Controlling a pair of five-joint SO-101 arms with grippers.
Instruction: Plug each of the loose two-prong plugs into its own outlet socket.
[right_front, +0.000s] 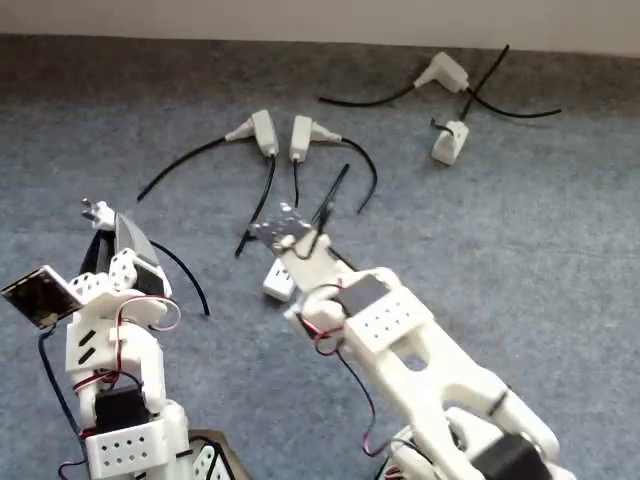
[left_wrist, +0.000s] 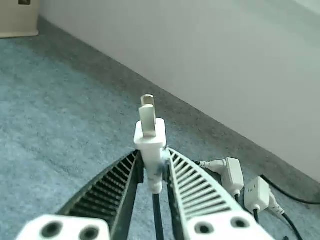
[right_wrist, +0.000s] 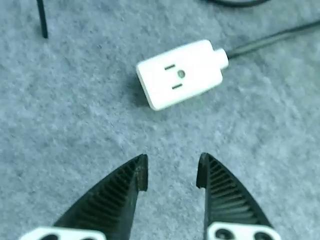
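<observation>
My left gripper (left_wrist: 152, 155) is shut on a white two-prong plug (left_wrist: 150, 134), held off the carpet with its prongs pointing away from the wrist; in the high view this plug (right_front: 97, 212) is at the left. My right gripper (right_wrist: 171, 172) hangs open just above the carpet, with nothing between its fingers. A white outlet socket (right_wrist: 180, 74) lies flat a short way beyond its tips, slots facing up. In the high view the right gripper (right_front: 285, 228) is mid-table, with a white connector (right_front: 278, 282) half hidden beside the arm.
Two white corded connectors (right_front: 262, 130) (right_front: 300, 137) lie side by side beyond the right gripper. Another two (right_front: 445, 70) (right_front: 450, 142) lie at the far right. Black cords (right_front: 262, 200) cross the grey carpet. A pale wall (left_wrist: 225, 75) runs along the far edge.
</observation>
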